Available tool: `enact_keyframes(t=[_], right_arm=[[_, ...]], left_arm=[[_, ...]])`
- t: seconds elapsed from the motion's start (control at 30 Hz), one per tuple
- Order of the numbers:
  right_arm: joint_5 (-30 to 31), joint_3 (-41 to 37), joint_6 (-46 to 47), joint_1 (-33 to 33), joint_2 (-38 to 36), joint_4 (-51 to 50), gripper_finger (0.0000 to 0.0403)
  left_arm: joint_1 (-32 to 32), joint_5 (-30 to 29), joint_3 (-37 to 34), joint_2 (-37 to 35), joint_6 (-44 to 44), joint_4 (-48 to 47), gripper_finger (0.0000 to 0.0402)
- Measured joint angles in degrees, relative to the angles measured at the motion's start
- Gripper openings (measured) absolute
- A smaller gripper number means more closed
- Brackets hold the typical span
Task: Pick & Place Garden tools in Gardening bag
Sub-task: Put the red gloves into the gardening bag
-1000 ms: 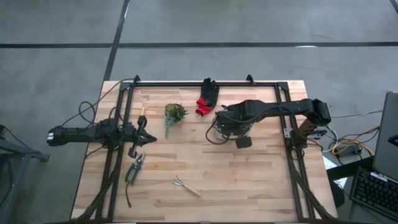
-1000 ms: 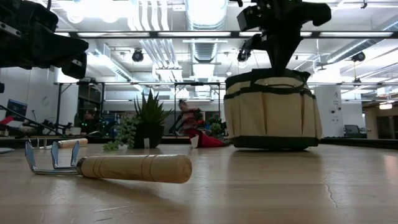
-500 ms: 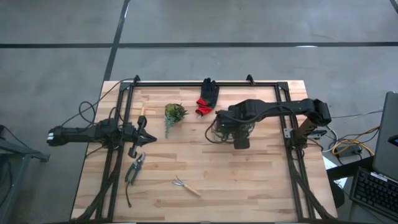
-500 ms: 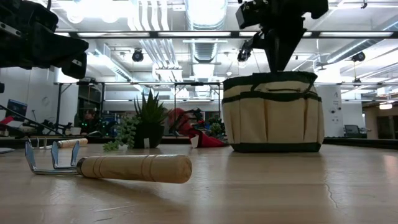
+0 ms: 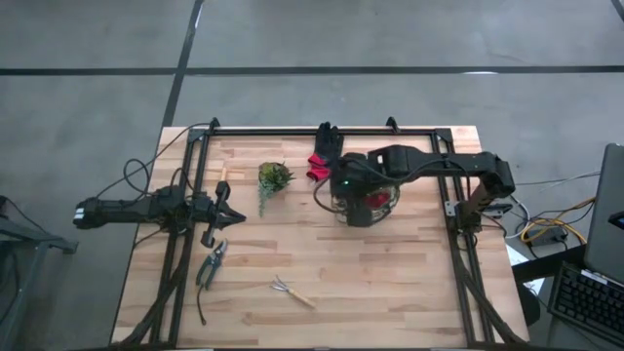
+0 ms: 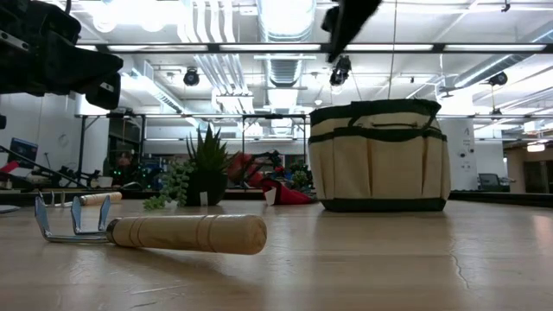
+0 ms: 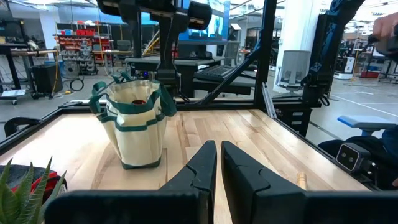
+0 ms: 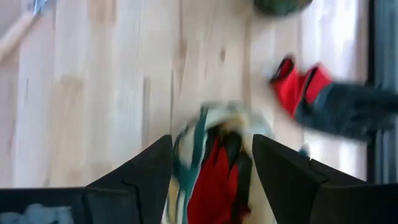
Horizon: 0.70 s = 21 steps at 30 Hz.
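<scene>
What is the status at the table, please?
Right gripper open above the gardening bag, red glove inside. Left gripper shut, idle at the table's left edge. Black-and-red glove still out, nothing in the way.

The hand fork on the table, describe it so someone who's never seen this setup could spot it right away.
On the wooden table, look along the near edge, away from the gardening bag. The hand fork lies flat and alone there, right of the green-handled pruners. It is the only tool with a pale wooden handle and short metal prongs.
</scene>
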Motion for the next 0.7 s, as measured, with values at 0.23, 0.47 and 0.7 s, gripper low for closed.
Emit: enact_keyframes(t=[0.23,0.47,0.7], right_arm=[[2.11,-0.39,-2.43,-0.84,3.49,11.80,0.0211],[2.89,-0.17,-4.38,-4.69,10.41,18.94,0.0210],[3.58,2.20,-7.13,-10.58,19.05,18.96,0.0210]], left_arm=[[-0.02,0.00,0.02,0.00,0.00,0.00,0.0028],[0.00,0.00,0.02,0.00,0.00,0.00,0.0028],[0.00,0.00,0.02,-0.01,0.00,0.00,0.0028]])
